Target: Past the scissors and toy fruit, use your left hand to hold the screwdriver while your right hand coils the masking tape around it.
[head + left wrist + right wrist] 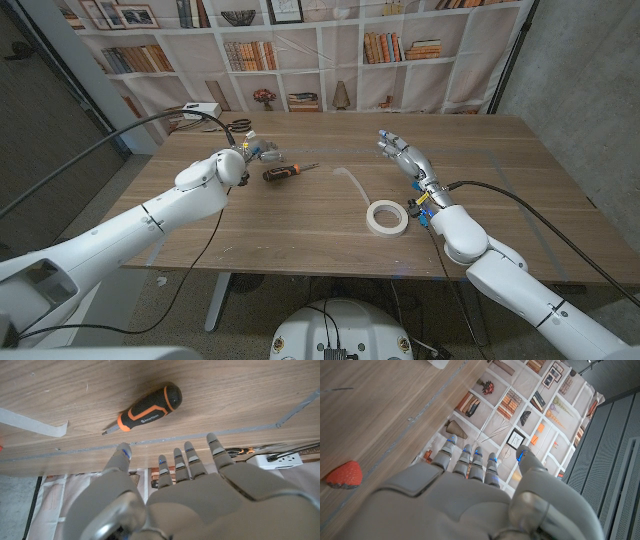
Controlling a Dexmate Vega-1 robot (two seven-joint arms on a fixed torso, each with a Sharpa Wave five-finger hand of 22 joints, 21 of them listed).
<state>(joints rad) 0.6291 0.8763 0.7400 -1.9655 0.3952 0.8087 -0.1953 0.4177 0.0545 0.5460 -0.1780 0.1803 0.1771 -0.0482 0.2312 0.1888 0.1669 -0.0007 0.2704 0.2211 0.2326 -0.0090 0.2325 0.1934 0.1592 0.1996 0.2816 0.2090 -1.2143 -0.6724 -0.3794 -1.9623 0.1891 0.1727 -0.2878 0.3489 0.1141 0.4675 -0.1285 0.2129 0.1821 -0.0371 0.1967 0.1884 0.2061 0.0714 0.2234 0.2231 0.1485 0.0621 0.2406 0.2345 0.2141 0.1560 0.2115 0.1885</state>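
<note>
left robot hand (pixel 247 158): released, fingers apart, holding nothing; hovers just beside the screwdriver's handle end.
screwdriver (pixel 289 171): lies loose on the bench (pixel 300 225), well back of the near edge. Risk: round handle rolls away if the fingers nudge it before closing.
tape strip (pixel 354 181): unrolled tail still attached to the roll, reaching toward the screwdriver. Risk: snags a fingertip on the way.
masking tape (pixel 386 217): roll lies flat, nearer the front. Risk: hard to pick up flat.
right robot hand (pixel 405 154): released, fingers spread, above the bench beyond the roll, not touching it.
</note>
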